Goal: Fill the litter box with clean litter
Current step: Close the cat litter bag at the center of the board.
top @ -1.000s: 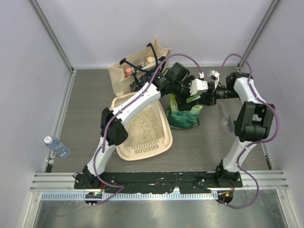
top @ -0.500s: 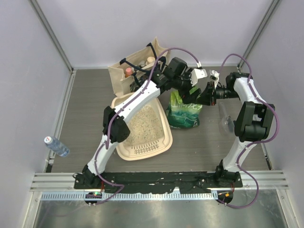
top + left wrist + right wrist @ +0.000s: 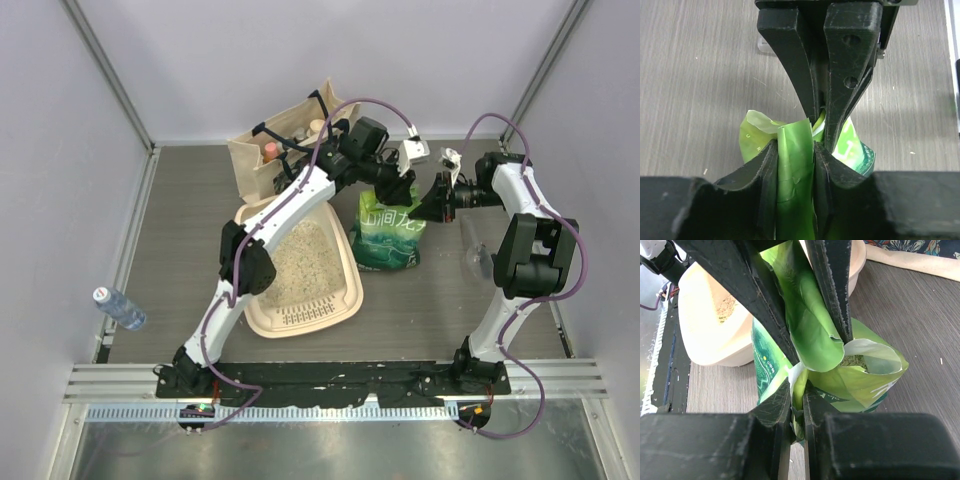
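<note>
Green bag (image 3: pixel 795 165) fold tight between the jaws

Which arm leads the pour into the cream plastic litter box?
Left, probably. Left fingers and right fingers both pinch the green plastic bag, but the left arm lies over the cream plastic litter box; right is farther.

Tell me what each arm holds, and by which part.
Both hold the green bag by its open top: left gripper pinches a folded flap, right gripper the rim.
</note>
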Controlling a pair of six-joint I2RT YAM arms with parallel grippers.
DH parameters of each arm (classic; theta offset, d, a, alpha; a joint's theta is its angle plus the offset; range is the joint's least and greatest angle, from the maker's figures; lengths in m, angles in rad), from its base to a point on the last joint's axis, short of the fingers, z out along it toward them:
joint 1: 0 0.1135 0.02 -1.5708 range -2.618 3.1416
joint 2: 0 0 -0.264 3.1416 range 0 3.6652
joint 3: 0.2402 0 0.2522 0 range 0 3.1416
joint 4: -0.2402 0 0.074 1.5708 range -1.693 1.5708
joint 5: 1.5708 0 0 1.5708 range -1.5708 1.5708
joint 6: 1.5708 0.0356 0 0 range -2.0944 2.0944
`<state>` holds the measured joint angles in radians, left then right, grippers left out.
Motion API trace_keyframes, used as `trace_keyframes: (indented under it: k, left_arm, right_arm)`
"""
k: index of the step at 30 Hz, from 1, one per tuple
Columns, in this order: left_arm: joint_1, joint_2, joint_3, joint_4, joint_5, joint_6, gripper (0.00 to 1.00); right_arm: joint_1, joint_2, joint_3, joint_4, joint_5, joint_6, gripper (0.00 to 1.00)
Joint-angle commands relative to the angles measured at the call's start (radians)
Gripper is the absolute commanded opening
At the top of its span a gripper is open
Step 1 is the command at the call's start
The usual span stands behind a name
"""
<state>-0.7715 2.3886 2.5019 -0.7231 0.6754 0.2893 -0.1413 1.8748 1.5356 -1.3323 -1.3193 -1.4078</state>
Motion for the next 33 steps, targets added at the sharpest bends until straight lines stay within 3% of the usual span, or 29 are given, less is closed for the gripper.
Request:
trace_keyframes:
  k: [1,6,8,9,17,18,19,20,21,23,25,33]
  left_arm:
    - [-0.003,-0.002,0.026,-0.03,0.056,0.088,0.31]
    - [-0.015,-0.006,0.014,-0.064,0.052,0.146,0.27]
    - [-0.017,-0.005,0.008,-0.07,0.052,0.152,0.15]
    - [-0.018,-0.006,0.006,-0.071,0.044,0.16,0.0]
    - [-0.015,-0.012,0.003,-0.013,0.06,0.068,0.0]
    - [-0.015,-0.016,-0.008,0.011,0.038,0.056,0.09]
    - [-0.017,-0.025,-0.024,0.036,0.003,0.033,0.3]
    - [-0.017,-0.034,-0.046,0.066,-0.09,-0.031,0.68]
    - [-0.018,-0.04,-0.082,0.106,-0.108,-0.035,0.77]
    - [-0.022,-0.037,-0.087,0.088,-0.111,0.041,0.82]
    - [-0.031,-0.026,-0.081,0.074,-0.117,0.05,0.81]
    - [-0.041,0.0,-0.071,0.111,0.015,0.073,0.44]
  right_arm:
    - [0.019,-0.019,0.032,-0.179,-0.044,0.007,0.16]
    - [0.019,-0.002,0.058,-0.179,-0.061,0.03,0.16]
    - [0.019,0.006,0.075,-0.179,-0.064,0.046,0.16]
    - [0.019,0.017,0.081,-0.179,-0.072,0.05,0.16]
    - [0.006,0.09,0.135,-0.179,-0.077,0.11,0.17]
    - [0.006,0.087,0.135,-0.179,-0.067,0.107,0.17]
    - [0.008,0.075,0.133,-0.179,-0.052,0.099,0.16]
    - [0.008,0.069,0.126,-0.179,-0.049,0.087,0.17]
    - [0.006,0.064,0.123,-0.179,-0.046,0.086,0.16]
    - [0.008,0.053,0.115,-0.179,-0.052,0.089,0.16]
    - [0.009,0.043,0.107,-0.177,-0.058,0.083,0.17]
    - [0.031,0.017,0.063,-0.179,-0.023,0.056,0.17]
